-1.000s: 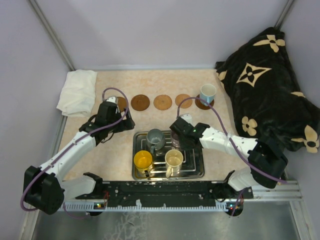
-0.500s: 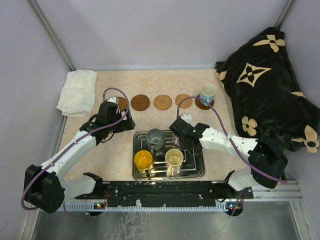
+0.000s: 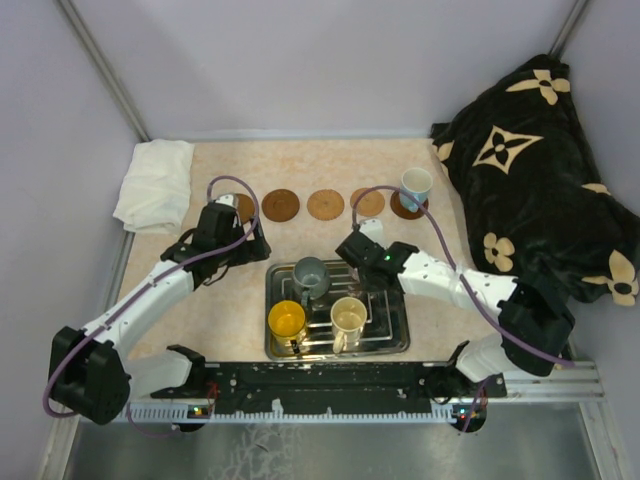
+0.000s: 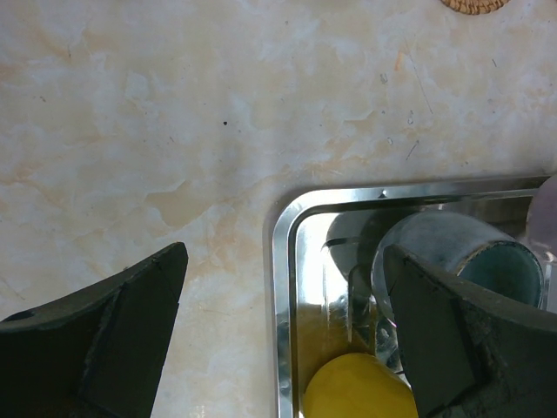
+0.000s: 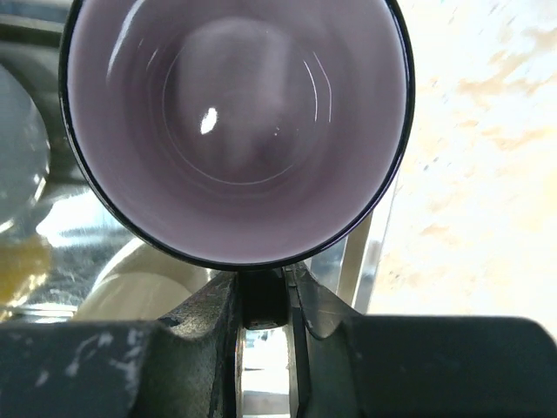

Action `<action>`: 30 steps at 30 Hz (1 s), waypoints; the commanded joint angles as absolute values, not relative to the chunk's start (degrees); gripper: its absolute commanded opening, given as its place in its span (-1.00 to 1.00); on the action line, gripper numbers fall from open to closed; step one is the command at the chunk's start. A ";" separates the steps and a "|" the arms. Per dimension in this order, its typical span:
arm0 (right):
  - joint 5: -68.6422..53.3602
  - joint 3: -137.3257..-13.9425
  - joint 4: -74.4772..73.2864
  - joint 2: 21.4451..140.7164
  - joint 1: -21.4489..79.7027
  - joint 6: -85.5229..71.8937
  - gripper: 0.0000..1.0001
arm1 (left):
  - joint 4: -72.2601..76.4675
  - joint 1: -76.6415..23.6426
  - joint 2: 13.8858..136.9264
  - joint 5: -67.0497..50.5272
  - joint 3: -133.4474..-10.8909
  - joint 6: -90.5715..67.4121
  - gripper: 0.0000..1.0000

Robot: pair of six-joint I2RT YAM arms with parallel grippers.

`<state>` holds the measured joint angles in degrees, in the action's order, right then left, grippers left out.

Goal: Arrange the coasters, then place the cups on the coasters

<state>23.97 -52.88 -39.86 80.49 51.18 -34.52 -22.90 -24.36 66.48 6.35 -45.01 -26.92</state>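
Observation:
A purple cup [image 5: 235, 131] fills the right wrist view, and my right gripper [image 5: 264, 300] is shut on its handle over the far right corner of the metal tray [image 3: 390, 345]. From above, the right gripper [image 3: 355, 262] hides most of that cup. Grey [image 3: 309, 274], orange-yellow [image 3: 286, 320] and cream [image 3: 348, 317] cups stand in the tray. A light blue cup [image 3: 416, 183] sits on the rightmost coaster [image 3: 403, 211]. Three bare coasters [image 3: 326, 204] lie in a row, and one more [image 3: 243, 207] is half hidden by the left arm. My left gripper [image 4: 283, 340] is open above the tray's far left corner.
A white cloth [image 3: 155, 182] lies at the far left. A dark blanket with flower prints [image 3: 530, 190] covers the right side. The tray rim [image 4: 280, 287] runs between the left fingers, with the grey cup [image 4: 452, 252] and the orange-yellow cup [image 4: 357, 387] beside it.
My right gripper has tightened on the purple cup's handle and shifted slightly toward the far side with it. The left arm has stayed still.

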 commanded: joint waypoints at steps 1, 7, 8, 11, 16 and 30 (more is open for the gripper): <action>35.35 -60.67 -34.98 80.71 51.24 -30.43 -1.00 | -21.60 -24.52 66.79 5.77 -45.36 -26.03 0.99; 40.54 -66.80 -32.12 84.81 50.48 -23.12 -1.00 | -21.41 -24.56 66.66 5.94 -45.36 -25.93 0.99; 40.63 -67.85 -31.44 85.73 49.82 -21.83 -1.00 | -21.32 -24.58 66.85 5.87 -45.43 -25.91 0.99; 39.14 -70.88 -28.60 88.32 46.72 -18.46 -1.00 | -21.27 -24.57 67.26 5.87 -45.74 -25.84 0.99; 34.34 -77.26 -26.08 92.90 39.85 -13.69 -1.00 | -21.23 -24.57 67.95 6.25 -46.27 -25.73 0.99; 27.44 -99.55 -28.07 113.88 30.19 -7.56 -1.00 | -21.11 -24.48 72.99 8.01 -49.29 -25.18 0.99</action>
